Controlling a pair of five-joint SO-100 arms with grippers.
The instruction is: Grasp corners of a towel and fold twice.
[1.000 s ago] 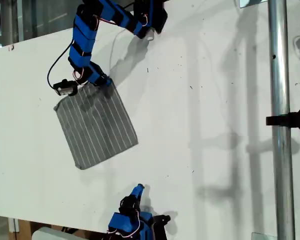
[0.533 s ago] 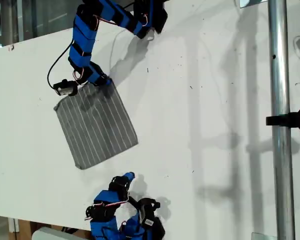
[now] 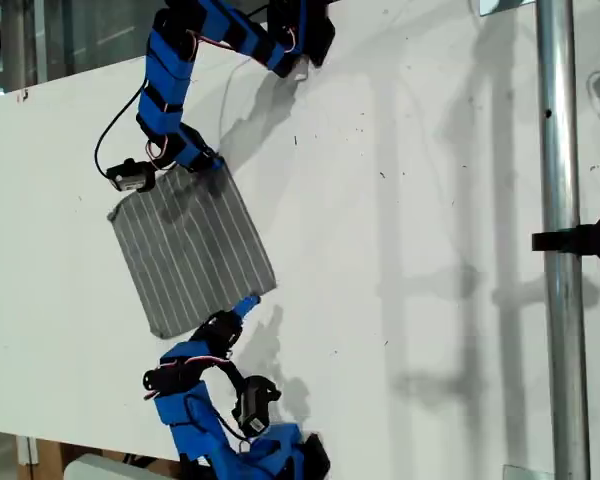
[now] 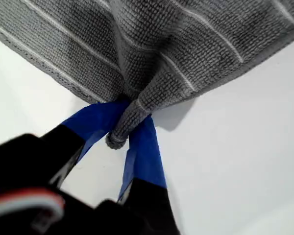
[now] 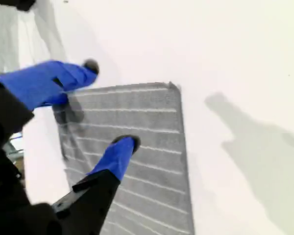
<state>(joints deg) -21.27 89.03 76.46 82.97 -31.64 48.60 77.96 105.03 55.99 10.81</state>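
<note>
Grey striped cloth is pinched between the blue jaws of my first gripper (image 4: pixel 123 128): one of the corners (image 4: pixel 118 138) is bunched into a small roll and clamped there, with the rest of the towel (image 3: pixel 192 250) spreading away from the jaws flat on the white desk (image 3: pixel 410 150). My second gripper (image 5: pixel 90 105) hangs with its jaws apart and nothing between them; one fingertip (image 5: pixel 121 147) sits over the striped cloth and the other reaches past the towel's edge. In the exterior view it is close beside the near corner (image 3: pixel 266 284).

To do this step well, the second gripper should, I judge, settle lower so the jaws straddle that corner, then close on a full pinch of fabric. Only then should both lift together, evenly, or the fold will skew.
</note>
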